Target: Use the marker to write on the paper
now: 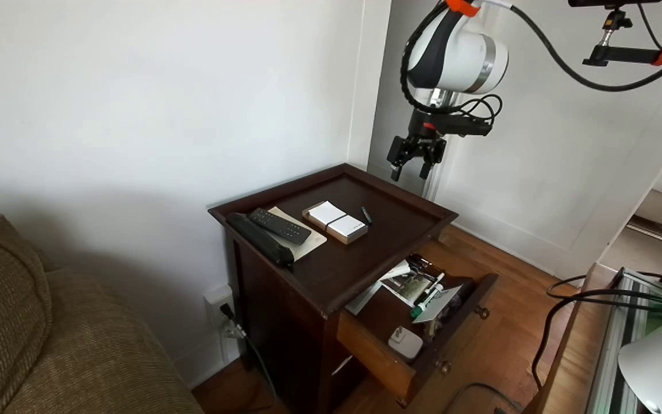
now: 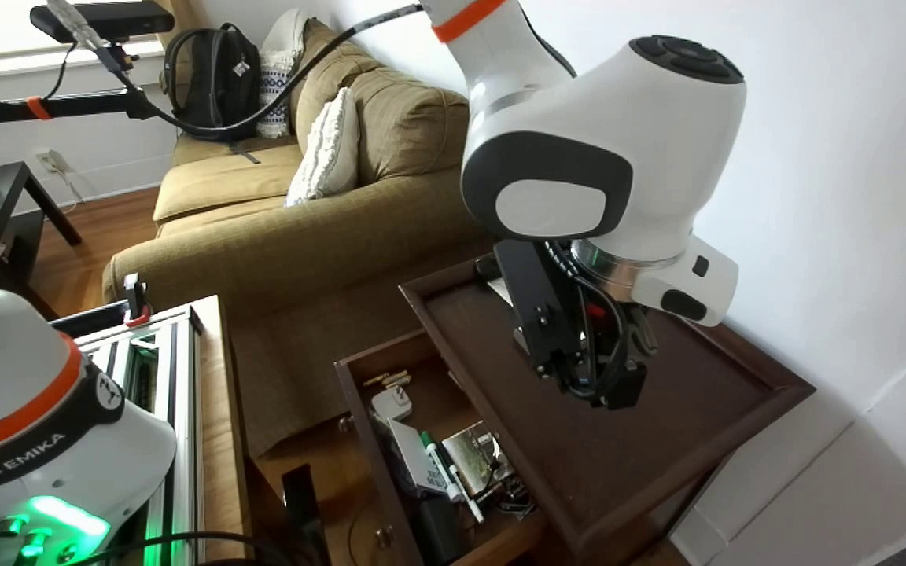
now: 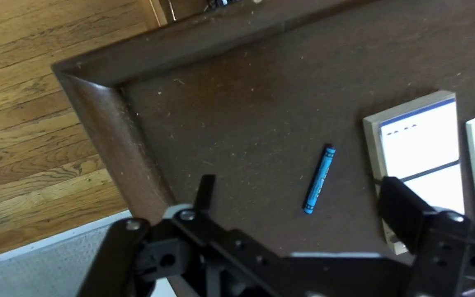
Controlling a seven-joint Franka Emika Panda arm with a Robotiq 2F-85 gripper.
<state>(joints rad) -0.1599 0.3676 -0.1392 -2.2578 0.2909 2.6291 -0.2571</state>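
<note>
Mostly white paper (image 3: pixel 425 148), dark-banded.

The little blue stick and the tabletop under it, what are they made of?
The blue stick looks like paper-wrapped wax, fairly matte, judging by its printed bands, though plastic is possible. The tabletop seems varnished wood: reddish-brown, with a soft shine near its jointed corner.

The table (image 3: pixel 229 123) carries one blue crayon-like marker (image 3: pixel 319 181), one white paper (image 3: pixel 421 142), one cream sheet (image 1: pixel 308 246), one remote (image 1: pixel 280 225) and one black bar (image 1: pixel 259 238); one open drawer (image 1: pixel 456 340) shows two round knobs (image 1: pixel 482 312).
</note>
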